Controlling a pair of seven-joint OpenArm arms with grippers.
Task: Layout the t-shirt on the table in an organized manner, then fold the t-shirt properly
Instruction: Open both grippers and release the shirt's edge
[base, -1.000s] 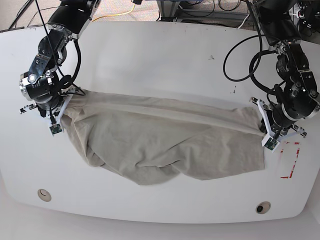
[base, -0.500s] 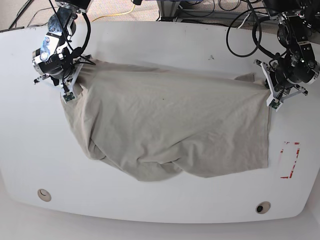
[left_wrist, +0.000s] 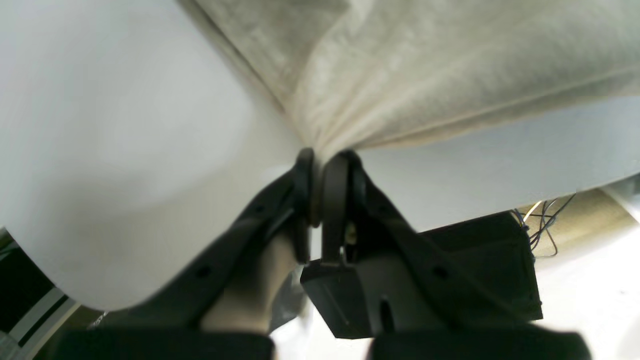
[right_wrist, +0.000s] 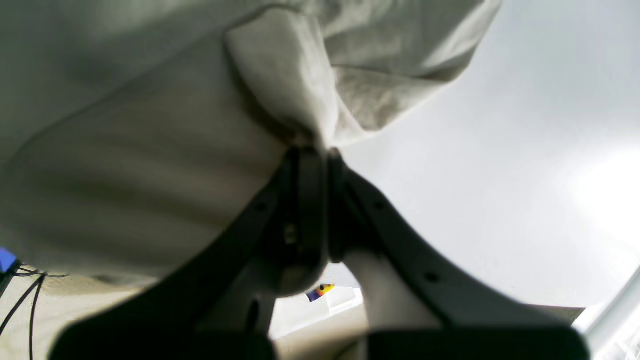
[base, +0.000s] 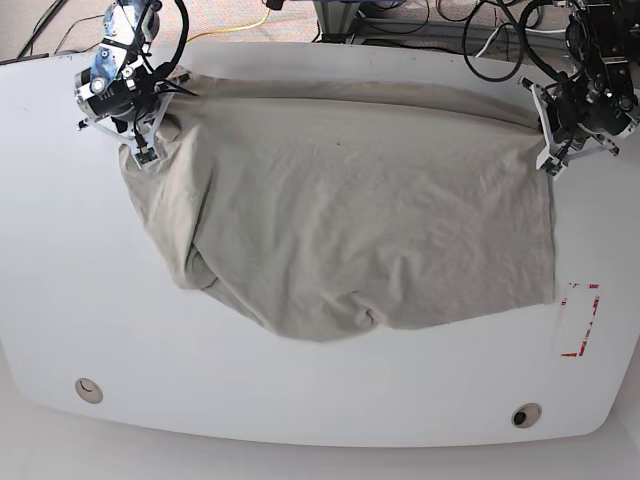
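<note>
1. Both wrist views are blurred and crowded by cloth, so the gripped fabric cannot be identified as hem, sleeve or shoulder.
2. In the base view the left gripper (base: 545, 125) and right gripper (base: 150, 120) are partly cut off by the top edge, and their fingertips sit in view at the cloth's edge.
3. The left gripper (left_wrist: 320, 162) has its jaws pressed together on a bunched corner of the t-shirt (left_wrist: 450, 65).
4. The right gripper (right_wrist: 312, 150) pinches a gathered fold of the t-shirt (right_wrist: 150, 150) the same way.
5. The t-shirt (base: 350, 200) hangs from both grippers by its far edge, the rest trailing onto the table (base: 320, 400), wrinkled, its near-left part rumpled and doubled under.
6. A red-outlined rectangle mark (base: 580, 320) sits just beside the shirt's near corner; no writing is readable.
7. Two round holes (base: 88, 389) lie near the front edge.
</note>
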